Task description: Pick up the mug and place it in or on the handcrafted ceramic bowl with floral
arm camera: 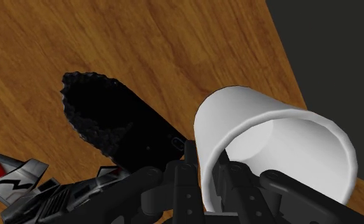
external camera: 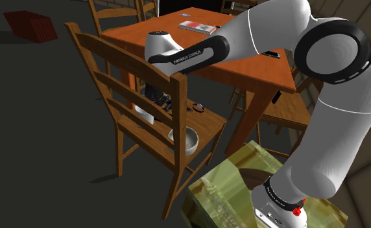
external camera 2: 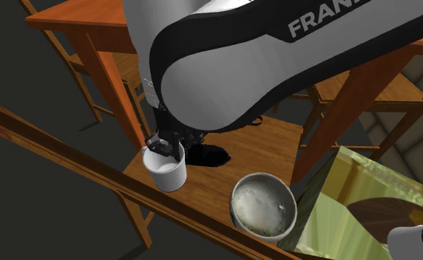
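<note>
A plain white mug (external camera 2: pixel 166 170) stands on the wooden chair seat (external camera 2: pixel 276 148), near the chair's back. My black gripper (external camera 2: pixel 170 145) comes down from above and is shut on the mug's rim, one finger inside the wall and one outside, as seen from the wrist at the gripper (arm camera: pixel 209 175) and the mug (arm camera: pixel 270 137). A grey-white bowl (external camera 2: pixel 262 205) with a speckled inside sits on the same seat, also near the chair's back, a short way from the mug. In the shoulder view, the mug (external camera: pixel 145 116) and the bowl (external camera: pixel 185 140) show through the chair's back slats.
The chair's slatted back (external camera: pixel 122 78) rises close beside the mug. An orange-brown table (external camera: pixel 242 65) with a red book (external camera: pixel 197 26) stands behind the chair, and my arm passes over its edge. The greenish stand (external camera: pixel 236 188) is beside the seat. A red crate (external camera: pixel 32 26) lies on the floor.
</note>
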